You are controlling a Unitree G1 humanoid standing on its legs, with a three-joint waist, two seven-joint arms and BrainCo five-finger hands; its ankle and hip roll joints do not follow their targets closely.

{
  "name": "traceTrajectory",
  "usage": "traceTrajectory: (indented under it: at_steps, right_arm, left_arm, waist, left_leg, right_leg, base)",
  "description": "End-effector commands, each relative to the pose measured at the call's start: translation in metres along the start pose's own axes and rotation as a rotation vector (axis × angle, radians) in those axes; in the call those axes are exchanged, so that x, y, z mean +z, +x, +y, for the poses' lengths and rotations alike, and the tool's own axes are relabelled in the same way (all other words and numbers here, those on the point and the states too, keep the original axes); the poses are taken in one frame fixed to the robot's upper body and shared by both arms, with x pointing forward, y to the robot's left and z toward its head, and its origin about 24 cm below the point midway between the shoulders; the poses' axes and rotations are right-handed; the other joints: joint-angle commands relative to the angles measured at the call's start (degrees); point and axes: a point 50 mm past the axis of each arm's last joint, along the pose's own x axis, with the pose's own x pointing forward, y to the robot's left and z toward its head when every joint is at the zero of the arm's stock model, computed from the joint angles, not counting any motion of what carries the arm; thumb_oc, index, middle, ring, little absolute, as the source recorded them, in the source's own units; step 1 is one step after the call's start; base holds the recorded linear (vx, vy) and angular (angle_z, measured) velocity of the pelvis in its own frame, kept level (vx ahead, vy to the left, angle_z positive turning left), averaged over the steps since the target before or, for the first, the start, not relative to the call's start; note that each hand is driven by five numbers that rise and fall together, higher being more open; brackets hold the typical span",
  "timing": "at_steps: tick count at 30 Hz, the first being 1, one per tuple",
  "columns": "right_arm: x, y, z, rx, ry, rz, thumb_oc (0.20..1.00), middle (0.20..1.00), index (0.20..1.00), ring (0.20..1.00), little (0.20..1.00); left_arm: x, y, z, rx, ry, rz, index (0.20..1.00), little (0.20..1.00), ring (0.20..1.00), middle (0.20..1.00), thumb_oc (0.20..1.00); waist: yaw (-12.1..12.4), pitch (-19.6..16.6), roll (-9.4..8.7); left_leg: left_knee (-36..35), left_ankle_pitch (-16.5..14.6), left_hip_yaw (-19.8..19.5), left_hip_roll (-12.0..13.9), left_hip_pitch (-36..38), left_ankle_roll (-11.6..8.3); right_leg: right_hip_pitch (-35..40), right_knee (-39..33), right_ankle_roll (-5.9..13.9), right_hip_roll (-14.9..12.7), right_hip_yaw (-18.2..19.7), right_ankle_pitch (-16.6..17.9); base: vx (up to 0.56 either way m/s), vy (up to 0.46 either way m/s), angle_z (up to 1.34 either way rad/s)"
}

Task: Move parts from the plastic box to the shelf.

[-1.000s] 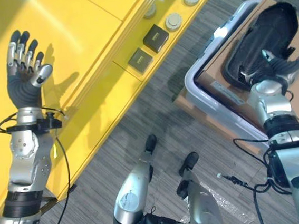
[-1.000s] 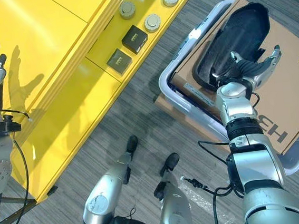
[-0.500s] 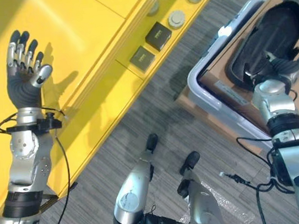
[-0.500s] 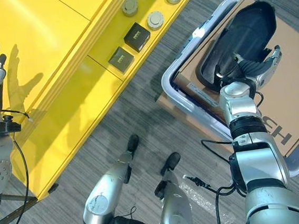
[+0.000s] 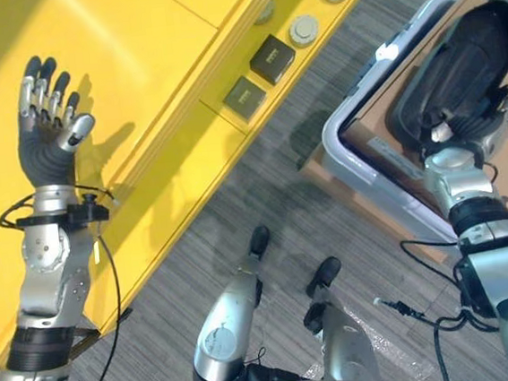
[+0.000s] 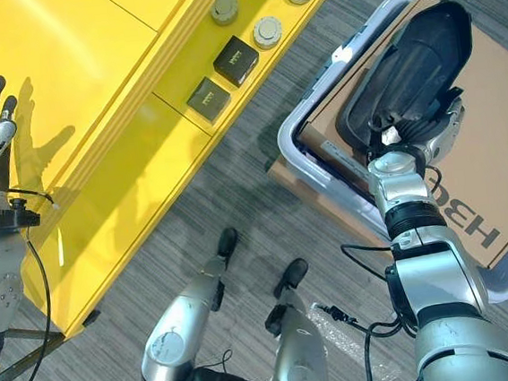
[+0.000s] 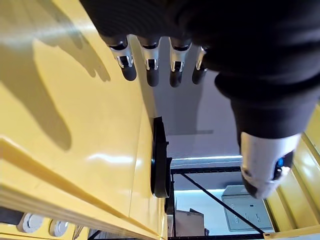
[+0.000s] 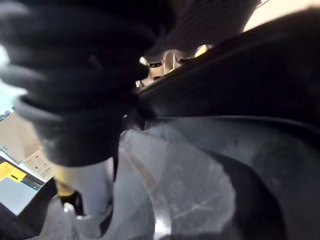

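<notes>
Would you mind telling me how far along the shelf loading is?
Already on the yellow shelf: two dark boxes and round parts. In hand: nothing yet; the right hand is open at the black part in the plastic box. Left: carrying it over; the left hand is open.

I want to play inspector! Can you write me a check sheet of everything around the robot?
Surface: yellow shelf, carpet floor.
Job's things: black part in plastic box; two black boxes and round discs on shelf.
Clutter: cardboard in the box.
Hands: left hand open, raised over shelf; right hand at the black part's edge, thumb inside in wrist view, fingers hidden.
Cables: black cables by both arms.
Surroundings: cardboard box beyond the shelf.
</notes>
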Motion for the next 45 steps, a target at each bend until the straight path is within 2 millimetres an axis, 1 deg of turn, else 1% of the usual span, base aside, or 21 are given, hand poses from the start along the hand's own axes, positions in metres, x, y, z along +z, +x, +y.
traceTrajectory:
  at_steps: [1, 2, 3, 4, 5, 6, 9, 12, 16, 18, 26, 30, 32, 33, 35, 37, 39, 44, 45]
  right_arm:
    - [0.007, 0.003, -0.004, -0.002, -0.061, -0.083, 1.0, 1.0, 1.0, 1.0, 1.0]
    - [0.006, 0.003, -0.005, -0.008, -0.057, -0.072, 1.0, 1.0, 1.0, 1.0, 1.0]
    - [0.005, 0.004, -0.006, -0.011, -0.061, -0.064, 0.922, 0.922, 0.922, 0.922, 0.922]
    - [0.003, 0.005, -0.007, -0.013, -0.063, -0.056, 0.498, 0.498, 0.498, 0.498, 0.498]
    - [0.002, 0.005, -0.008, -0.016, -0.062, -0.053, 0.376, 0.376, 0.376, 0.376, 0.376]
    - [0.0, 0.006, -0.01, -0.025, -0.064, -0.044, 0.2, 0.2, 0.2, 0.2, 0.2]
    - [-0.003, 0.008, -0.013, -0.039, -0.064, -0.03, 0.2, 0.2, 0.2, 0.2, 0.2]
    - [-0.005, 0.01, -0.016, -0.047, -0.046, -0.013, 0.2, 0.2, 0.2, 0.2, 0.2]
    - [-0.005, 0.01, -0.016, -0.052, -0.037, -0.006, 0.2, 0.2, 0.2, 0.2, 0.2]
    - [-0.009, 0.01, -0.019, -0.06, -0.027, 0.003, 0.2, 0.2, 0.2, 0.2, 0.2]
    - [-0.001, 0.011, -0.022, -0.091, 0.039, -0.031, 0.2, 0.2, 0.2, 0.2, 0.2]
    - [0.02, 0.005, -0.023, -0.099, 0.141, -0.146, 0.2, 0.2, 0.2, 0.2, 0.2]
    - [0.032, -0.002, -0.025, -0.082, 0.185, -0.214, 0.2, 0.2, 0.2, 0.2, 0.2]
    - [0.032, -0.002, -0.025, -0.083, 0.185, -0.216, 0.2, 0.2, 0.2, 0.2, 0.2]
    - [0.042, -0.011, -0.026, -0.069, 0.222, -0.286, 0.2, 0.2, 0.2, 0.2, 0.2]
    - [0.048, -0.015, -0.027, -0.062, 0.245, -0.324, 0.2, 0.2, 0.2, 0.2, 0.2]
    - [0.061, -0.029, -0.029, -0.016, 0.299, -0.389, 0.2, 0.2, 0.2, 0.2, 0.2]
    - [0.075, -0.046, -0.025, 0.051, 0.348, -0.468, 0.2, 0.2, 0.2, 0.2, 0.2]
    - [0.075, -0.047, -0.025, 0.054, 0.349, -0.47, 0.2, 0.2, 0.2, 0.2, 0.2]
  left_arm:
    - [0.011, -0.002, -0.005, -0.002, -0.029, -0.098, 1.0, 1.0, 1.0, 1.0, 1.0]
    - [0.011, -0.002, -0.004, -0.002, -0.029, -0.1, 1.0, 1.0, 1.0, 1.0, 1.0]
    - [0.011, -0.003, -0.004, -0.004, -0.029, -0.101, 1.0, 1.0, 1.0, 1.0, 1.0]
    - [0.012, -0.003, -0.003, -0.005, -0.027, -0.101, 1.0, 1.0, 1.0, 1.0, 1.0]
    - [0.012, -0.003, -0.003, -0.005, -0.026, -0.102, 1.0, 1.0, 1.0, 1.0, 1.0]
    - [0.012, -0.004, -0.002, -0.005, -0.027, -0.103, 1.0, 1.0, 1.0, 1.0, 1.0]
    - [0.013, -0.004, -0.001, -0.008, -0.028, -0.101, 1.0, 1.0, 1.0, 1.0, 1.0]
    - [0.013, -0.004, -0.001, -0.012, -0.024, -0.098, 1.0, 1.0, 1.0, 1.0, 1.0]
    - [0.013, -0.004, 0.0, -0.009, -0.027, -0.099, 1.0, 1.0, 1.0, 1.0, 1.0]
    - [0.012, -0.005, 0.001, -0.013, -0.025, -0.096, 1.0, 1.0, 1.0, 1.0, 1.0]
    - [0.015, -0.005, 0.001, -0.023, -0.031, -0.099, 1.0, 1.0, 1.0, 1.0, 1.0]
    - [0.017, -0.009, 0.001, -0.054, -0.023, -0.092, 1.0, 1.0, 1.0, 1.0, 1.0]
    - [0.018, -0.011, 0.0, -0.084, -0.02, -0.081, 1.0, 1.0, 1.0, 1.0, 1.0]
    - [0.018, -0.011, 0.0, -0.085, -0.021, -0.081, 1.0, 1.0, 1.0, 1.0, 1.0]
    - [0.019, -0.012, -0.001, -0.108, -0.023, -0.071, 1.0, 1.0, 1.0, 1.0, 1.0]
    - [0.019, -0.012, -0.002, -0.121, -0.038, -0.06, 1.0, 1.0, 1.0, 1.0, 1.0]
    - [0.014, -0.009, -0.007, -0.152, -0.08, 0.002, 1.0, 1.0, 1.0, 1.0, 1.0]
    - [0.003, -0.004, -0.024, -0.216, -0.125, 0.08, 1.0, 1.0, 1.0, 1.0, 1.0]
    - [0.002, -0.003, -0.025, -0.22, -0.127, 0.085, 1.0, 1.0, 1.0, 1.0, 1.0]
  waist:
    - [1.0, -0.8, 0.37]
    - [0.9, -0.9, 0.34]
    - [0.9, -0.9, 0.3]
    - [1.0, -0.8, 0.26]
    - [1.0, -0.8, 0.26]
    - [1.0, -0.8, 0.22]
    - [1.1, -1.1, 0.19]
    - [1.1, -1.2, 0.07]
    - [1.0, -1.3, 0.06]
    - [1.1, -1.4, 0.01]
    - [1.2, -1.9, 0.06]
    - [1.0, -2.8, -0.42]
    - [0.7, -3.8, -0.93]
    - [0.7, -3.9, -0.95]
    - [0.3, -5.2, -1.41]
    - [-0.1, -6.0, -1.65]
    - [-1.4, -8.5, -2.41]
    - [-3.6, -12.2, -3.19]
    - [-3.6, -12.3, -3.21]
  left_leg:
    - [2.0, -1.5, -3.6, 0.2, -3.7, -0.72]
    - [2.0, -1.2, -3.7, 0.1, -3.9, -0.66]
    - [2.0, -1.2, -3.7, 0.1, -3.9, -0.64]
    - [1.9, -1.5, -3.6, 0.2, -3.6, -0.68]
    - [1.9, -1.5, -3.6, 0.3, -3.5, -0.69]
    - [1.8, -1.5, -3.5, 0.3, -3.5, -0.72]
    - [1.5, -1.2, -3.7, 0.2, -3.5, -0.65]
    - [1.6, -1.5, -3.7, 0.4, -3.2, -0.69]
    - [1.4, -1.3, -3.6, 0.4, -3.3, -0.66]
    - [1.4, -1.6, -3.5, 0.5, -2.9, -0.71]
    - [0.8, -1.7, -3.6, 0.5, -2.1, -0.7]
    - [0.1, -1.8, -3.7, 0.7, -0.9, -0.66]
    - [-0.7, -1.9, -3.6, 0.9, 0.4, -0.63]
    - [-0.8, -1.7, -3.7, 0.9, 0.3, -0.58]
    - [-1.7, -2.0, -3.5, 1.2, 1.9, -0.61]
    - [-2.4, -1.6, -3.3, 1.3, 2.6, -0.56]
    - [-3.7, -1.9, -2.7, 2.1, 5.6, -0.62]
    - [-4.4, -2.1, -1.3, 3.2, 9.0, -0.67]
    - [-4.5, -2.2, -1.2, 3.3, 9.3, -0.68]
  right_leg:
    - [-0.1, 2.2, 3.76, -5.4, 1.1, -0.9]
    - [-0.2, 2.1, 3.77, -5.4, 1.0, -0.7]
    - [-0.2, 2.2, 3.77, -5.4, 1.1, -0.7]
    - [-0.1, 2.3, 3.8, -5.4, 1.1, -0.9]
    - [0.0, 2.3, 3.8, -5.4, 1.2, -1.0]
    - [0.1, 2.2, 3.83, -5.4, 1.1, -1.0]
    - [0.2, 2.0, 3.87, -5.4, 1.0, -0.7]
    - [0.4, 2.1, 3.92, -5.4, 1.1, -0.9]
    - [0.3, 1.9, 3.89, -5.4, 1.0, -0.7]
    - [0.7, 1.8, 3.91, -5.4, 1.1, -0.9]
    - [1.6, 1.2, 3.97, -5.3, 0.9, -0.9]
    - [2.6, 0.5, 4.01, -5.0, 0.8, -0.8]
    - [3.8, -0.2, 4.08, -4.7, 0.8, -0.8]
    - [3.7, -0.4, 4.07, -4.7, 0.7, -0.6]
    - [4.9, -1.0, 4.08, -4.4, 0.9, -0.7]
    - [5.5, -1.7, 4.07, -4.2, 0.9, -0.4]
    - [7.6, -2.6, 4.01, -3.5, 1.7, -0.5]
    - [9.8, -3.3, 3.76, -2.8, 2.8, -0.3]
    - [10.0, -3.4, 3.75, -2.7, 2.8, -0.3]
  base:
    - [0.0, 0.0, 0.0]
    - [0.0, 0.0, 0.0]
    - [0.0, 0.0, 0.0]
    - [0.0, 0.0, 0.0]
    - [0.0, 0.0, 0.0]
    - [0.0, 0.0, 0.0]
    - [0.0, 0.0, 0.0]
    - [0.0, 0.0, 0.0]
    - [0.0, 0.0, 0.0]
    - [0.0, 0.0, 0.0]
    - [0.0, 0.0, 0.0]
    - [0.0, -0.008, 0.0]
    - [0.01, -0.021, 0.0]
    - [0.0, 0.0, 0.0]
    - [0.02, -0.01, -0.01]
    - [0.0, 0.0, 0.0]
    - [0.07, -0.032, -0.01]
    - [0.05, -0.008, -0.07]
    - [0.05, 0.008, -0.18]
